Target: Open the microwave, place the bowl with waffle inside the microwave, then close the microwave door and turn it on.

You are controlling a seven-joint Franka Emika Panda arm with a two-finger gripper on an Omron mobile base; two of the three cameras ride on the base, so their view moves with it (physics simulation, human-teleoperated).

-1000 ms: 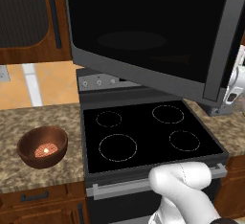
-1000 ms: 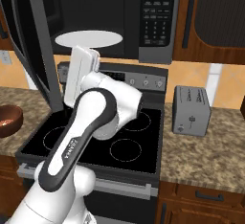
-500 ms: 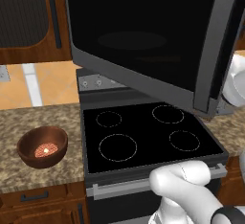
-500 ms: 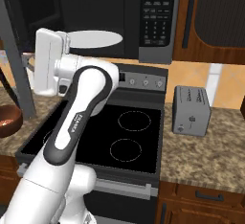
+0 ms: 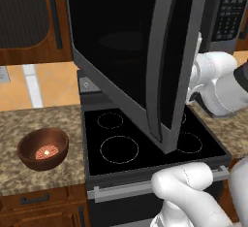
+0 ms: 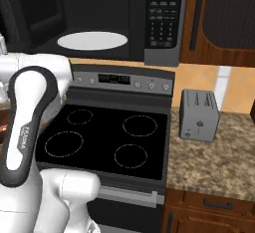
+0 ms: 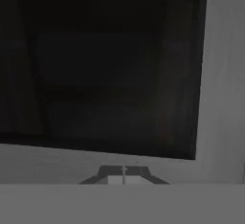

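The microwave (image 6: 149,23) hangs above the stove, its cavity open and a white turntable plate (image 6: 92,40) inside. The microwave door (image 5: 126,51) stands swung far out to the left, at a slant to me in the left base view. My gripper (image 7: 123,174) is shut with nothing in it, fingertips together close against the door's inner grey frame and dark glass. The white hand (image 5: 208,73) shows just behind the door's free edge. The reddish-brown bowl (image 5: 42,148) sits on the counter left of the stove with the waffle (image 5: 46,152) in it.
A black stove (image 6: 109,137) with four burner rings lies under the microwave, with its knob panel (image 6: 122,80) behind. A grey toaster (image 6: 199,115) stands on the granite counter (image 6: 214,162) to the right. Wooden cabinets flank the microwave.
The door has swung much further open, out to the left. My arm and hand have followed it leftward, staying behind its free edge. The bowl has not moved.
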